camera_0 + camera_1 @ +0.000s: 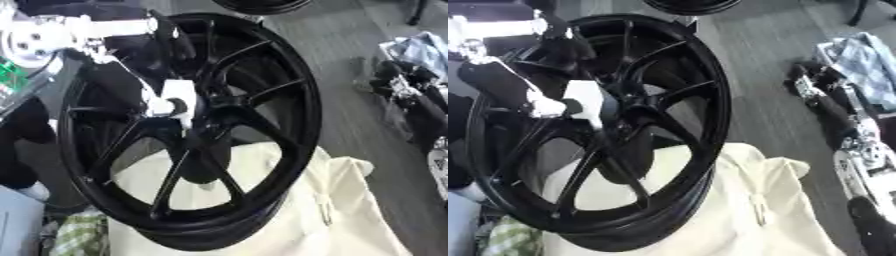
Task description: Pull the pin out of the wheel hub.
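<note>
A big black spoked wheel (289, 100) stands tilted on a cream cloth (359, 210). Its hub (210, 112) sits in the middle of the spokes. My left arm comes in from the upper left, and my left hand (175, 97), black with a white cover, lies right against the hub. The hand hides the pin, so I cannot make it out. My right hand (815, 85) rests idle at the right side, well away from the wheel.
A second black rim (262, 4) shows at the top edge. A blue and white cloth (868, 55) lies at the upper right, a green checked cloth (79, 235) at the lower left. Grey floor (341, 45) runs behind the wheel.
</note>
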Controlling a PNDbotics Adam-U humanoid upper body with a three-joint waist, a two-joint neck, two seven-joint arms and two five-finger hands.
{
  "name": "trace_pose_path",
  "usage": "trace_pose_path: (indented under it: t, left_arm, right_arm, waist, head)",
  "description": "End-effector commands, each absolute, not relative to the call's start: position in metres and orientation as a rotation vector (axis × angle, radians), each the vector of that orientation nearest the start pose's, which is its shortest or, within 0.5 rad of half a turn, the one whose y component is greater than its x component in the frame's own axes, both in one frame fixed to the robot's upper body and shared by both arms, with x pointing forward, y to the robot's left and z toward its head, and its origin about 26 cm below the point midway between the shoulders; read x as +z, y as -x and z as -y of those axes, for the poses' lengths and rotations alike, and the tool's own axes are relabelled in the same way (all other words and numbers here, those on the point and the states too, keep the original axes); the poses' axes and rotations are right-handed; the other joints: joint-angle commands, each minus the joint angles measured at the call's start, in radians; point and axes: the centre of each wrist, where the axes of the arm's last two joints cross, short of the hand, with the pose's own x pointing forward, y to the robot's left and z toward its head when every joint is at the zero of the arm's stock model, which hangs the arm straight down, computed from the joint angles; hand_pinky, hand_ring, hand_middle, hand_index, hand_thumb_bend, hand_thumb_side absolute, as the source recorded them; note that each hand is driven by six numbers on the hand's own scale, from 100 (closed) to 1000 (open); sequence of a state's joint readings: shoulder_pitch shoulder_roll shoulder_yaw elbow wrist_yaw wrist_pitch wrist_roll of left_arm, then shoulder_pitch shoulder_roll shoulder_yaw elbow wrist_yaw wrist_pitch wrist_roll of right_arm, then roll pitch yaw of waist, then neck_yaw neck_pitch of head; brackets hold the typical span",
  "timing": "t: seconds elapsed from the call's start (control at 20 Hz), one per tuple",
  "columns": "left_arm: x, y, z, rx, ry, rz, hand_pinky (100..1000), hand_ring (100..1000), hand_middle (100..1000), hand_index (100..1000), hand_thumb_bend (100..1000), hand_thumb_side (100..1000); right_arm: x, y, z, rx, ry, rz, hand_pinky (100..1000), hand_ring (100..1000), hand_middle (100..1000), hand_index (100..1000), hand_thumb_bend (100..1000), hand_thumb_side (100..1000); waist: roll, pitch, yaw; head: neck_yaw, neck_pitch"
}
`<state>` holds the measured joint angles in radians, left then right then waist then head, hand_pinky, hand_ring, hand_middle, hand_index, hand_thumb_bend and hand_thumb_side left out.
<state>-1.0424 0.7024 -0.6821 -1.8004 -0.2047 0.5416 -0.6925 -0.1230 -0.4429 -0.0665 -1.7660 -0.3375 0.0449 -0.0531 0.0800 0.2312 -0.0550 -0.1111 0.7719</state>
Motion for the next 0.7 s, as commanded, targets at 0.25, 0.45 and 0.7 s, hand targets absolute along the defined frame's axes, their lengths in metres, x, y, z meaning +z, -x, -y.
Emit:
trace_pose_path:
  t: [0.25,0.45,0.7]
  left_arm:
    - [0.305,-0.337,-0.138,-1.751,-0.364,1.253,897,852,788,827,428,279]
    - [0.301,-0.343,-0.139,-1.753,-0.359,1.238,901,858,799,827,441,276]
    - [0.294,-0.351,-0.140,-1.767,-0.354,1.209,901,859,800,829,446,275]
  right_arm:
    - [0.122,-0.301,0.338,0.088,0.104,1.861,817,714,642,738,226,415]
    - [0.122,-0.301,0.337,0.085,0.103,1.861,817,713,641,738,224,417]
    - [0.122,-0.300,0.337,0.083,0.103,1.861,817,713,641,738,223,419]
  waist:
    - [-0.005,-0.008,-0.003]
    - [-0.007,-0.007,-0.004]
    - [-0.009,-0.004,-0.005]
  head:
    - [0.002,-0.002]
    - [0.005,-0.002]
    - [0.006,-0.002]
